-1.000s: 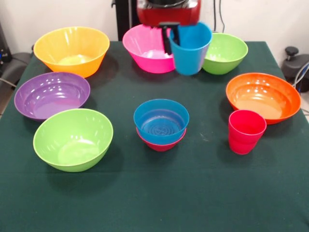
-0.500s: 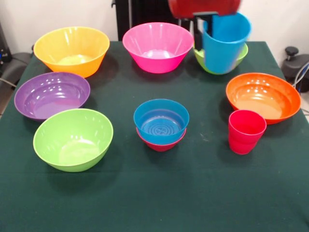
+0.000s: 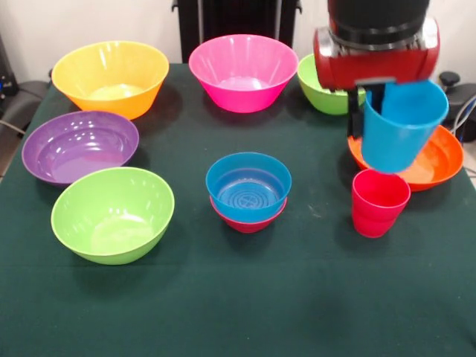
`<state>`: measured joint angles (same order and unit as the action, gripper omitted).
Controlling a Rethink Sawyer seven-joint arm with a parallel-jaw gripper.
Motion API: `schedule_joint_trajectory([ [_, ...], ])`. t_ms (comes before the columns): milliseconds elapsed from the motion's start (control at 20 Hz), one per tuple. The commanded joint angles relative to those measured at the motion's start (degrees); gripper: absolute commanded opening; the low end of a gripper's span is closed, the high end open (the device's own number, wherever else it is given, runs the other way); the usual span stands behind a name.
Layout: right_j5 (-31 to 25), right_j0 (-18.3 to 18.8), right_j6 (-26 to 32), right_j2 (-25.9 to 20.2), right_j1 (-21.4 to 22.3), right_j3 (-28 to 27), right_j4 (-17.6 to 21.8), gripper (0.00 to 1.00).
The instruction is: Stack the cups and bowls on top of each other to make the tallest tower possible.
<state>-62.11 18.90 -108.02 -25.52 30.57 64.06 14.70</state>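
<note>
Now carried across from the far bowls: blue cup (image 3: 400, 134), pinched at rim in jaws, hovering above red cup (image 3: 379, 202); nesting likely next.

This looks like a robotics lab set up for manipulation trials. A red and black robot arm (image 3: 375, 44) hangs over a bench (image 3: 238, 312) draped in plain dark green cloth, with bright glossy plastic bowls (image 3: 110, 76) spread across it like test props. Behind stand a bare off-white wall (image 3: 44, 30), a black pedestal (image 3: 236, 18), and loose cables (image 3: 465, 111) beside dark equipment (image 3: 454, 93) at the right edge.
</note>
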Motion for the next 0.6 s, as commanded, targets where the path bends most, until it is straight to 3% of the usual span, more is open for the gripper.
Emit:
schedule_joint_trajectory([
  [50, -0.09, -1.05, 10.05, -1.99, -6.25, -5.41, 4.64, 0.0],
  [300, -0.21, -0.36, 11.66, -1.85, -5.57, -4.46, 4.72, 0.0],
  [500, 2.92, 2.18, 13.08, -1.76, -2.62, 2.19, 4.68, 0.0],
  [600, 3.31, 2.97, 13.94, -1.99, -2.64, 2.58, 4.91, 0.0],
])
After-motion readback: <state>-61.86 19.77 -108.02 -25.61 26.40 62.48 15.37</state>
